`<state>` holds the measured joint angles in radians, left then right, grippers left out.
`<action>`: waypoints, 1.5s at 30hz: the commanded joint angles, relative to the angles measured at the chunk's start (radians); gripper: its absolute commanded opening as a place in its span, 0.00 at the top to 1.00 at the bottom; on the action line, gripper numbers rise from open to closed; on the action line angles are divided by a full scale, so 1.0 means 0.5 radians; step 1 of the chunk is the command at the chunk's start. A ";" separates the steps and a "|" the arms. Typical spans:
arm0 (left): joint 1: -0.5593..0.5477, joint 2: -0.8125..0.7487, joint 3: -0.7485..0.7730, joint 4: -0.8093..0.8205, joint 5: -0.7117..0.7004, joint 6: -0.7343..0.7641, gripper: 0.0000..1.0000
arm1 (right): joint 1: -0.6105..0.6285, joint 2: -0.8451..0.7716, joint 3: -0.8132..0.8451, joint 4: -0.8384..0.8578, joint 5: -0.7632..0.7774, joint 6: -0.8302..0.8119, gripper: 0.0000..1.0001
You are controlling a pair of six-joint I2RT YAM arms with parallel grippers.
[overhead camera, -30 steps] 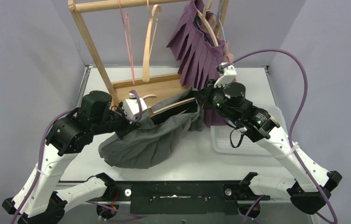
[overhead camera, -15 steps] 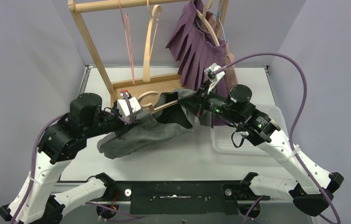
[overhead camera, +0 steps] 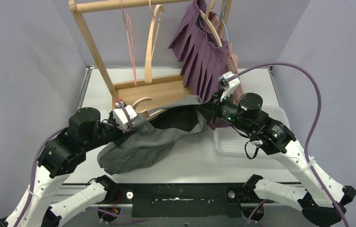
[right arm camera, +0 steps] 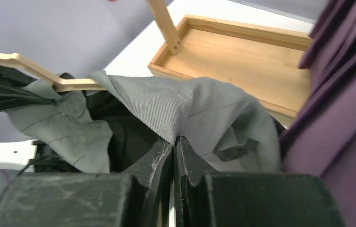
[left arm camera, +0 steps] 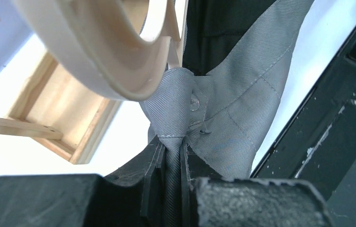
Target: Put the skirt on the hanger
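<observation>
Skirt (overhead camera: pixel 140 144): grey twill with a fine diagonal weave, stitched seams, black lining showing inside the waist opening. A small metal snap (left arm camera: pixel 194 101) sits on the waistband tab.

It hangs stretched between the two arms over the table (overhead camera: pixel 200 163), just in front of the rack. The pleated body sags down and left, and its hem rests on the tabletop.

Left gripper (left arm camera: pixel 171 156): closed tight on a fold of the waistband, with cloth bunched between the black fingers.

Right gripper (right arm camera: pixel 173 147): also clamped on the skirt, pinching a peak of grey fabric at the far end of the waist.

Hanger (overhead camera: pixel 142 102): pale bent wood, smooth, with a flat curved hook. From the right wrist I see its notched arm running in under the grey cloth. The hook curls just above the left gripper's pinch point. I cannot tell how far the arm reaches inside.

Edges and room:
- The rack's base tray (overhead camera: pixel 159 90), raw wood with a raised lip, lies directly behind the skirt.
- A purple skirt (overhead camera: pixel 204 52) with deep pleats hangs from the rack and crowds the right gripper's side, touching or nearly touching the grey fabric.
- A white basket (overhead camera: pixel 242 144) sits under the right forearm.
- Bare tabletop shows in front of the sagging hem, toward the arm bases.
</observation>
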<state>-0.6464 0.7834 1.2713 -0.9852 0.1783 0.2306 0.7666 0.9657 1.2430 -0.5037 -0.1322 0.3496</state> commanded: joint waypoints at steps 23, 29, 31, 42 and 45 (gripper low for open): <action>0.005 -0.115 0.115 0.261 0.324 0.167 1.00 | 0.275 0.183 0.254 0.285 -0.793 -0.893 0.49; 0.007 -0.112 0.172 0.130 0.561 0.183 1.00 | 0.279 0.430 0.449 -0.007 -1.127 -1.294 0.54; 0.006 -0.126 0.179 0.108 0.629 0.174 1.00 | 0.283 0.483 0.497 -0.041 -1.165 -1.332 0.55; 0.007 -0.205 0.186 0.048 0.673 0.163 1.00 | 0.161 0.480 0.481 -0.578 -1.152 -1.469 0.85; 0.005 -0.205 0.185 0.029 0.683 0.174 1.00 | 0.050 0.399 0.469 -0.596 -1.211 -1.393 0.72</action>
<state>-0.6464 0.6991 1.3029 -1.0103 0.4774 0.3038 0.8795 1.2400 1.4528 -0.7090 -0.7681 -0.3531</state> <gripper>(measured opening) 0.091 0.193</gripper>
